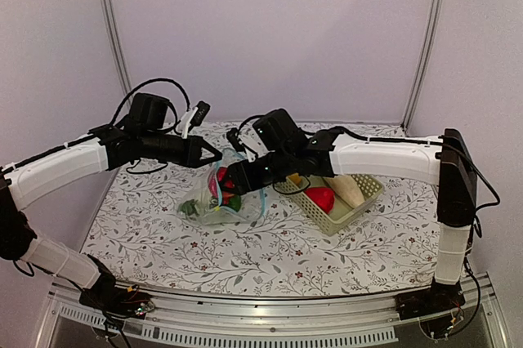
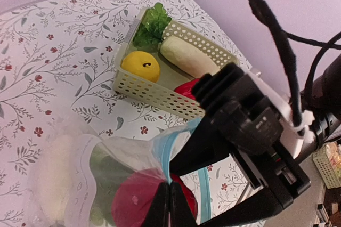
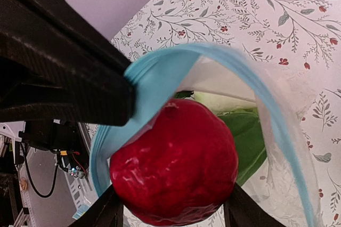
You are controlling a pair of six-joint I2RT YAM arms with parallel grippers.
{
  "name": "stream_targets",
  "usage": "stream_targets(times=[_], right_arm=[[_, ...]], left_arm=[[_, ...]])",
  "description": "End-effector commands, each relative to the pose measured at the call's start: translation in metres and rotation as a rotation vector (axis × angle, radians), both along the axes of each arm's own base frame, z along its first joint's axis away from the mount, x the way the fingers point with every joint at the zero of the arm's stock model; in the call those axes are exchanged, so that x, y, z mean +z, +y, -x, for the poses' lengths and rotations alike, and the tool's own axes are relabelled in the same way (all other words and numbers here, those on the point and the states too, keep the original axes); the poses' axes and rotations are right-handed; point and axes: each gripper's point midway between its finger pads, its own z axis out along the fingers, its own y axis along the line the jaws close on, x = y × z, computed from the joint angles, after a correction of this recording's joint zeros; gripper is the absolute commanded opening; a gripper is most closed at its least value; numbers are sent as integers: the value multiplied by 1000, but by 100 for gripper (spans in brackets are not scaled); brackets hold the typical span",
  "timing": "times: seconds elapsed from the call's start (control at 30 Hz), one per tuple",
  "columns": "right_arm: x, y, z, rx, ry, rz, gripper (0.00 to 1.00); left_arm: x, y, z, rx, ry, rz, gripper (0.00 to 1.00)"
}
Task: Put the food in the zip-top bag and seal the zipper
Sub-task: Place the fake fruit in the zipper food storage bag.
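Note:
The see-through zip-top bag [image 1: 208,205] lies on the table with its mouth raised. My left gripper [image 2: 170,197] is shut on the light-blue zipper [image 2: 162,155] and holds that edge up. My right gripper [image 3: 173,205] is opening around a red round piece [image 3: 176,165] of food, right at the bag's mouth, under the zipper [image 3: 160,75]. Green leafy pieces [image 3: 250,136] lie deeper in the bag. In the top view my left gripper [image 1: 214,152] and right gripper [image 1: 233,176] stand close together above the bag.
A pale green lattice basket [image 2: 160,96] stands right of the bag. It holds a yellow apple [image 2: 141,66], a green leafy piece [image 2: 153,24], a white radish [image 2: 189,56] and a red piece [image 1: 320,198]. The floral tablecloth [image 1: 270,258] covers the table.

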Motion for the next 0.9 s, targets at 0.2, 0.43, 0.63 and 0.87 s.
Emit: stream_targets(times=[0.2, 0.43, 0.63, 0.87], right_arm=[[-20, 33, 8, 48, 56, -76, 63], [-34, 32, 5, 24, 65, -54, 71], [-29, 29, 6, 22, 51, -55, 83], [-17, 21, 6, 11, 25, -61, 92]], left_arm=[[11, -10, 8, -49, -47, 35, 0], [11, -10, 8, -46, -50, 33, 0], [11, -9, 7, -44, -53, 32, 0], [12, -8, 7, -41, -57, 29, 0]])
